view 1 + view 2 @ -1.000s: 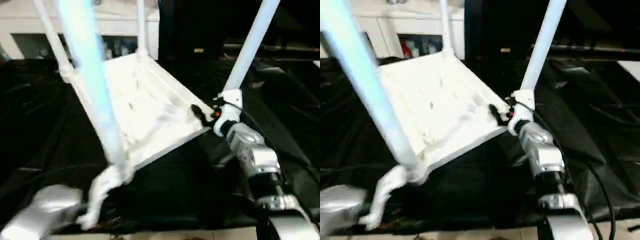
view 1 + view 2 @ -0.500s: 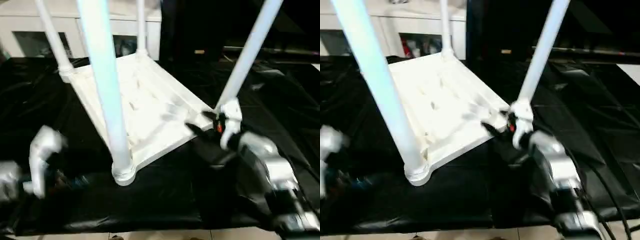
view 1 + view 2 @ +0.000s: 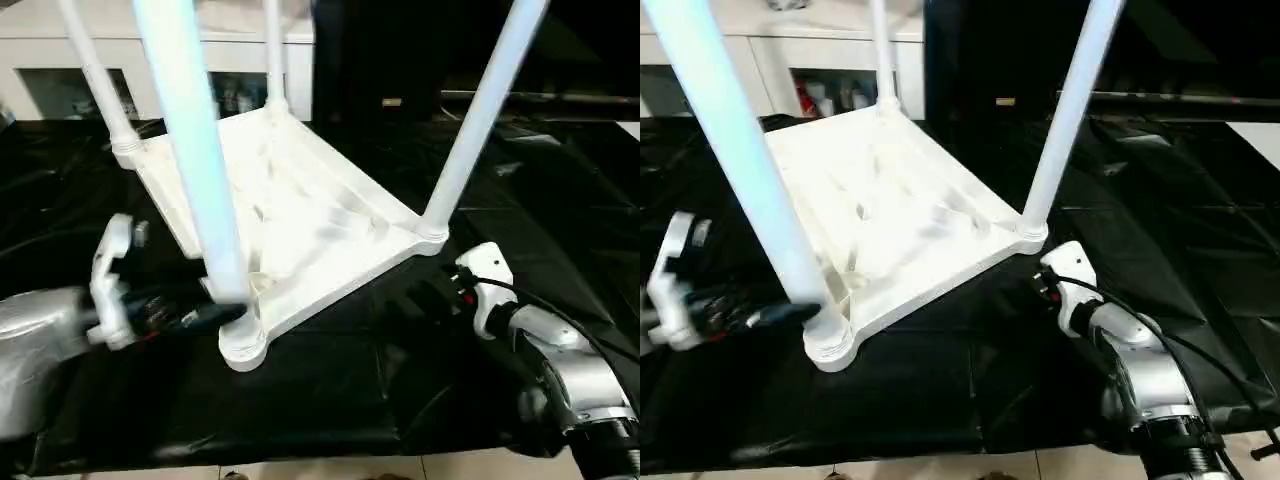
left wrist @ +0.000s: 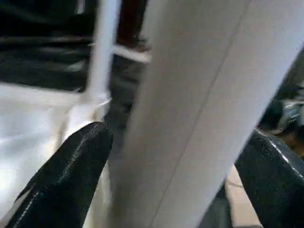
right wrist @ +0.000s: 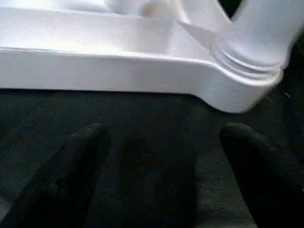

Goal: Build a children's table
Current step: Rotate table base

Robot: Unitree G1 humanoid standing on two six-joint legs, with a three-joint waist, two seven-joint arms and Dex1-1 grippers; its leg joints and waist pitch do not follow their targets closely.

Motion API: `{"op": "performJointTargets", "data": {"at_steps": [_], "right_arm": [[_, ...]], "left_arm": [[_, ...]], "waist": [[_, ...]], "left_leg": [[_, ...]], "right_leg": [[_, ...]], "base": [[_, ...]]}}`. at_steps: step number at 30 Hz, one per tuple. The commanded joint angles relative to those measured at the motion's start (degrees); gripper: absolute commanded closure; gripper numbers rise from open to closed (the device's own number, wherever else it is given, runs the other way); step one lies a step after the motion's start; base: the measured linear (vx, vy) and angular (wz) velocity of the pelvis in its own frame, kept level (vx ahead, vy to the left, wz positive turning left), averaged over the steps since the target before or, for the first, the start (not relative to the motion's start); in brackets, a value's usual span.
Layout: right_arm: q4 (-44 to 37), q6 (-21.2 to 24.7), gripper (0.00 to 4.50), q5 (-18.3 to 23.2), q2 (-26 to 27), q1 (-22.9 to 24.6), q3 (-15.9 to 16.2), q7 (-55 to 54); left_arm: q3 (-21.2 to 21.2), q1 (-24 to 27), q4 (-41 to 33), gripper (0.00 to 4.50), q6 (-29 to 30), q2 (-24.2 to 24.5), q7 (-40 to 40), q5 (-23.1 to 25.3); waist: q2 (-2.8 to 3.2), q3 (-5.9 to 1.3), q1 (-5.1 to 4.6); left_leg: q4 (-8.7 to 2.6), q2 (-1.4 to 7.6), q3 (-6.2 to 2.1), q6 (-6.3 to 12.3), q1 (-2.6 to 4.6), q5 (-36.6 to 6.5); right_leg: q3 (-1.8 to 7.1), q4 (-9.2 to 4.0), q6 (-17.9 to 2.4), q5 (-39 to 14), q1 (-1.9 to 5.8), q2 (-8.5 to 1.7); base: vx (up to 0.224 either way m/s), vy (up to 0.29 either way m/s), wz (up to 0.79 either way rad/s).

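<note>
The children's table lies upside down: its white tabletop (image 3: 300, 215) rests on the black cloth with four white legs standing up from the corner sockets. My left gripper (image 4: 178, 135) is open, and its black fingers (image 4: 71, 166) straddle the near left leg (image 3: 195, 170) just above its socket (image 3: 243, 343). My right gripper (image 5: 164, 137) is open with nothing between its fingers. It hovers low over the cloth, a short way in front of the near right corner socket (image 3: 430, 238) and its leg (image 3: 480, 120).
The black-covered work table (image 3: 330, 400) reaches to a front edge near me, with pale floor (image 3: 330, 468) below it. A white cabinet (image 3: 60, 50) stands behind on the left. A black cable (image 3: 560, 320) runs along my right forearm.
My left gripper drew away from the near left corner, then came back in around the near left leg. My right gripper backed off from the near right socket toward me.
</note>
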Motion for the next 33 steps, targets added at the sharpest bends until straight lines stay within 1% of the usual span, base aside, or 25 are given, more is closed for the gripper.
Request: {"op": "performJointTargets", "data": {"at_steps": [1, 3, 4, 6, 7, 8, 9, 10, 11, 12, 13, 14, 15, 16, 17, 19, 21, 22, 25, 26, 28, 29, 30, 32, 33], "right_arm": [[3.89, -1.37, 0.35, -0.22, 1.54, -3.12, -0.35, -1.51], [6.54, -2.36, 0.35, -0.69, 2.47, -5.28, 0.18, -1.78], [7.33, -2.57, 0.35, -0.79, 2.76, -5.90, 0.35, -1.75], [10.82, -3.40, 0.35, -1.01, 4.11, -8.63, 0.93, -1.52], [10.82, -3.40, 0.35, -1.01, 4.11, -8.63, 0.93, -1.52], [12.68, -3.73, 0.35, -1.03, 4.89, -10.04, 1.08, -1.40], [12.68, -3.73, 0.35, -1.03, 4.89, -10.04, 1.08, -1.40], [15.50, -4.73, 0.35, -1.49, 5.76, -11.94, 1.46, -1.25], [15.50, -4.73, 0.35, -1.49, 5.76, -11.94, 1.46, -1.25], [17.58, -5.73, 0.35, -1.95, 6.52, -13.62, 1.98, -0.89], [18.30, -6.04, 0.35, -2.06, 6.86, -14.34, 2.26, -0.40], [20.00, -6.90, 0.35, -2.29, 7.51, -15.77, 2.65, 0.51], [20.05, -6.92, 0.35, -2.29, 7.52, -15.81, 2.66, 0.53], [20.61, -7.00, 0.35, -2.35, 7.70, -16.21, 2.75, 0.86], [21.29, -7.21, 0.35, -2.54, 7.85, -16.62, 2.95, 1.20], [22.88, -7.93, 0.35, -3.24, 8.03, -17.41, 3.52, 1.75], [22.88, -7.93, 0.35, -3.24, 8.03, -17.41, 3.52, 1.75], [23.85, -8.31, 0.35, -3.39, 8.25, -17.90, 3.54, 1.88], [25.41, -9.56, 0.35, -3.23, 8.77, -18.71, 3.17, 2.35], [26.30, -10.41, 0.35, -3.02, 9.01, -19.14, 2.91, 3.16], [26.84, -10.97, 0.35, -2.90, 9.14, -19.39, 2.76, 3.75], [27.46, -11.51, 0.35, -2.97, 9.24, -19.66, 2.61, 4.07], [27.97, -11.93, 0.35, -3.11, 9.26, -19.86, 2.44, 3.85], [28.92, -12.53, 0.35, -3.15, 9.25, -20.20, 2.11, 3.70], [29.27, -12.69, 0.35, -3.04, 9.16, -20.33, 1.96, 3.83]], "left_arm": [[-2.46, -2.25, -1.91, 0.08, 0.96, -2.11, 1.08, -1.08], [-4.42, -3.29, -2.28, 0.08, 0.72, -3.52, 0.94, -0.82], [-5.11, -3.55, -2.40, 0.08, 0.68, -3.97, 0.91, -0.72], [-8.01, -4.86, -2.79, 0.08, 0.63, -6.30, 0.86, -0.44], [-8.01, -4.86, -2.79, 0.08, 0.63, -6.30, 0.86, -0.44], [-9.50, -5.67, -2.79, 0.08, 0.53, -7.71, 0.96, -0.37], [-9.50, -5.67, -2.79, 0.08, 0.53, -7.71, 0.96, -0.37], [-11.70, -7.02, -2.32, 0.08, 0.16, -9.54, 1.05, -0.02], [-11.70, -7.02, -2.32, 0.08, 0.16, -9.54, 1.05, -0.02], [-14.03, -8.74, -1.08, 0.08, -0.83, -11.76, 1.05, 0.94], [-15.12, -9.85, -0.04, 0.08, -1.45, -13.19, 1.31, 1.55], [-16.91, -11.76, 1.74, 0.08, -2.41, -15.68, 1.88, 2.59], [-16.95, -11.81, 1.79, 0.08, -2.43, -15.74, 1.89, 2.62], [-17.47, -12.53, 2.66, 0.08, -2.91, -16.57, 2.24, 3.23], [-18.01, -13.41, 3.81, 0.08, -3.50, -17.56, 2.68, 3.90], [-19.03, -15.29, 6.46, 0.08, -4.85, -19.65, 3.62, 5.24], [-19.03, -15.29, 6.46, 0.08, -4.85, -19.65, 3.62, 5.24], [-19.76, -16.47, 8.19, 0.08, -6.15, -21.15, 4.12, 6.16], [-21.45, -18.39, 10.83, 0.08, -8.32, -23.67, 4.88, 8.00], [-22.52, -19.41, 12.37, 0.08, -9.82, -25.41, 5.33, 9.20], [-23.17, -20.01, 13.29, 0.08, -10.73, -26.48, 5.60, 9.93], [-23.80, -20.54, 14.33, 0.08, -11.98, -27.30, 5.81, 10.85], [-24.22, -21.05, 15.61, 0.08, -13.39, -28.02, 6.65, 12.08], [-24.40, -21.88, 17.92, 0.08, -15.27, -28.93, 7.94, 13.54], [-24.57, -22.58, 19.92, 0.08, -16.78, -29.35, 9.51, 15.17]], "waist": [[0.66, -3.38, 0.19], [0.60, -3.43, 0.18], [0.63, -3.44, 0.26], [0.64, -3.57, 0.27], [0.70, -3.62, 0.46], [0.66, -3.66, 0.53], [0.45, -3.74, 0.43], [0.19, -3.92, 0.39], [0.31, -3.94, 0.33], [0.20, -3.97, 0.37], [0.35, -3.90, 0.33], [0.28, -3.90, 0.24], [0.28, -3.90, 0.24], [0.09, -3.85, 0.20], [0.09, -3.94, 0.04], [0.14, -4.03, -0.17], [0.03, -4.05, -0.21], [0.23, -4.05, -0.31], [0.35, -4.08, -0.40], [0.65, -4.07, -0.35], [0.39, -4.07, -0.45], [0.47, -4.07, -0.38], [0.48, -4.15, -0.45], [0.32, -4.20, -0.43], [0.31, -4.18, -0.40]], "left_leg": [[-4.33, 1.41, -0.87, -1.72, 1.01, -17.99], [-4.28, 1.45, -0.90, -1.65, 0.99, -17.64], [-4.34, 1.51, -0.95, -1.62, 0.84, -17.11], [-4.20, 1.49, -0.80, -1.35, 0.92, -16.05], [-4.14, 1.51, -0.76, -1.35, 0.94, -15.43], [-4.07, 1.52, -0.76, -1.33, 0.89, -14.65], [-4.07, 1.47, -0.75, -1.12, 0.66, -13.84], [-3.89, 1.47, -0.63, -0.60, 0.62, -12.02], [-3.87, 1.41, -0.69, -0.48, 0.53, -11.70], [-3.82, 1.44, -0.64, -0.17, 0.47, -10.72], [-3.75, 1.34, -0.66, -0.01, 0.34, -10.79], [-3.72, 1.46, -0.58, 0.11, 0.63, -11.48], [-3.72, 1.46, -0.58, 0.11, 0.63, -11.48], [-3.74, 1.36, -0.62, 0.10, 0.20, -11.44], [-3.70, 1.38, -0.68, 0.26, 0.10, -10.97], [-3.51, 1.38, -0.55, 0.78, 0.35, -10.85], [-3.48, 1.39, -0.63, 1.18, 0.10, -10.31], [-3.41, 1.42, -0.58, 1.42, 0.26, -10.35], [-3.39, 1.52, -0.55, 1.67, 0.39, -11.22], [-3.37, 1.50, -0.60, 1.73, 0.42, -11.48], [-3.39, 1.54, -0.62, 1.63, 0.31, -12.24], [-3.44, 1.57, -0.74, 1.81, 0.21, -12.16], [-3.34, 1.58, -0.65, 2.11, 0.33, -12.09], [-3.28, 1.52, -0.68, 2.54, 0.22, -11.74], [-3.27, 1.58, -0.68, 2.78, 0.18, -11.50]], "right_leg": [[1.70, -4.30, -12.08, -18.39, 1.81, -1.92], [1.75, -4.13, -12.23, -17.84, 1.85, -1.94], [1.70, -4.01, -12.25, -17.13, 2.04, -1.93], [1.71, -3.81, -12.62, -15.57, 2.06, -1.88], [1.72, -3.78, -12.79, -14.61, 2.11, -1.86], [1.76, -3.65, -12.88, -13.47, 2.17, -1.85], [1.73, -3.48, -13.02, -12.28, 2.42, -1.82], [1.69, -3.26, -13.72, -9.69, 2.47, -1.82], [1.66, -3.07, -14.16, -9.22, 2.57, -1.84], [1.66, -3.02, -14.34, -8.03, 2.73, -1.83], [1.62, -3.06, -14.58, -8.60, 2.80, -1.92], [1.66, -3.28, -14.74, -9.18, 2.63, -1.95], [1.66, -3.28, -14.74, -9.18, 2.63, -1.95], [1.67, -3.29, -14.42, -9.75, 3.01, -2.06], [1.68, -3.26, -14.12, -9.46, 3.14, -2.15], [1.67, -3.32, -14.64, -8.79, 2.97, -2.05], [1.64, -3.21, -14.94, -8.38, 3.24, -2.14], [1.61, -3.34, -15.22, -8.15, 3.05, -2.02], [1.55, -3.42, -16.00, -8.10, 3.01, -1.97], [1.53, -3.47, -16.11, -8.21, 2.95, -1.98], [1.46, -3.45, -16.35, -8.21, 3.16, -1.97], [1.47, -3.37, -16.33, -8.00, 3.28, -2.10], [1.48, -3.49, -16.43, -7.64, 3.15, -2.07], [1.44, -3.40, -16.80, -7.12, 3.32, -2.12], [1.45, -3.34, -16.95, -6.86, 3.36, -2.18]], "base": [[0.000, 0.000, 0.00], [0.000, 0.000, 0.00], [0.000, 0.000, 0.00], [0.000, 0.000, 0.00], [0.000, 0.000, 0.00], [0.000, 0.000, 0.00], [0.000, 0.000, 0.00], [0.000, 0.000, 0.00], [0.000, 0.000, 0.00], [0.000, 0.000, 0.00], [0.000, 0.000, 0.00], [0.000, 0.000, 0.00], [0.000, 0.000, 0.00], [0.000, 0.000, 0.00], [0.000, 0.000, 0.00], [0.000, 0.000, 0.00], [0.000, 0.000, 0.00], [0.000, 0.000, 0.00], [0.000, 0.000, 0.00], [0.000, 0.000, 0.00], [0.000, 0.000, 0.00], [0.000, 0.000, 0.00], [0.000, 0.000, 0.00], [0.000, 0.000, 0.00], [0.000, 0.000, 0.00]]}}
